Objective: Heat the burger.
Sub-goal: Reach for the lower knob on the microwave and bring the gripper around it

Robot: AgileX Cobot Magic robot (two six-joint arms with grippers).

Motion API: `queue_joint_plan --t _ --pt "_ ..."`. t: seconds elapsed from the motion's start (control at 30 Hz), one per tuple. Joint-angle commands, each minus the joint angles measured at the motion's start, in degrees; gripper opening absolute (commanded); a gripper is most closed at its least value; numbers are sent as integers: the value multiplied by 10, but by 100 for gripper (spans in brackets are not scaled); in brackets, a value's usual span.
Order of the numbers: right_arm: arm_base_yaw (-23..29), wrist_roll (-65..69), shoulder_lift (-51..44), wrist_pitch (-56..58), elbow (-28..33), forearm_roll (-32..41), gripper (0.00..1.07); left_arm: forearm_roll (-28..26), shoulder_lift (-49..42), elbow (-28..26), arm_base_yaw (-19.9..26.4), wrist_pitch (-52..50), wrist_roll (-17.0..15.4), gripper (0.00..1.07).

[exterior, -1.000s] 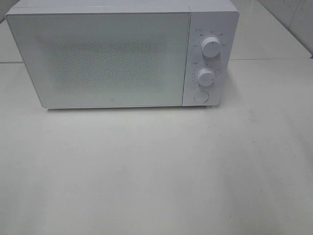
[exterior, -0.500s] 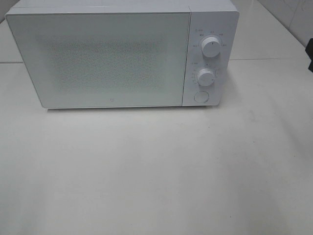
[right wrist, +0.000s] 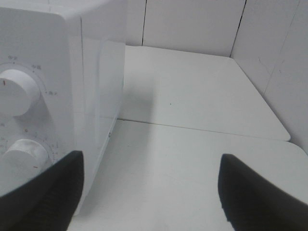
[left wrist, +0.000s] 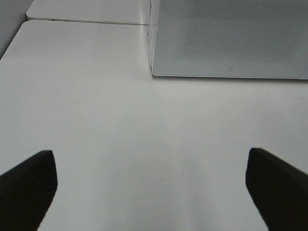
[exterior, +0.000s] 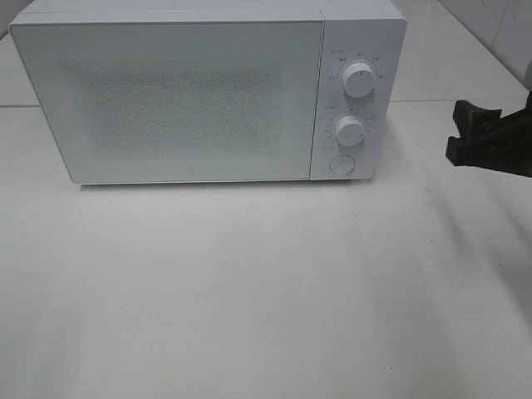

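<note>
High view: a white microwave (exterior: 208, 91), door shut, stands at the desk's (exterior: 249, 291) back edge. The right gripper (exterior: 459, 133) has just entered from the right edge, level with the knobs (exterior: 358, 80), probably to open the door.

Left wrist view: the left gripper (left wrist: 150, 159) is spread wide and empty, over the desk.

Right wrist view: jaws wide, holding nothing, beside the control panel.

The burger appears in no view.

The white microwave (exterior: 191, 100) looks smooth, glossy plastic; the pale table (exterior: 249, 291) is smooth and faintly sheened.
</note>
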Motion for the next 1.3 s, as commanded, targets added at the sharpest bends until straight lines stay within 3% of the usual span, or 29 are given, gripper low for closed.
queue_joint_plan --t 0.03,0.23,0.3,0.67,1.1,1.3 --pt "54 -40 27 -48 1 69 76 -3 -9 1 2 1 0 100" --pt "135 -44 66 -100 1 125 76 -3 -9 1 2 1 0 100" --pt "191 -44 91 -136 0 174 76 -3 -9 1 2 1 0 100" --pt "335 -43 153 -186 -30 351 76 -3 -9 1 2 1 0 100" --pt "348 -42 174 -182 -62 352 76 -2 -9 1 2 1 0 100" --pt "319 -43 218 -171 -96 323 76 -2 -9 1 2 1 0 100"
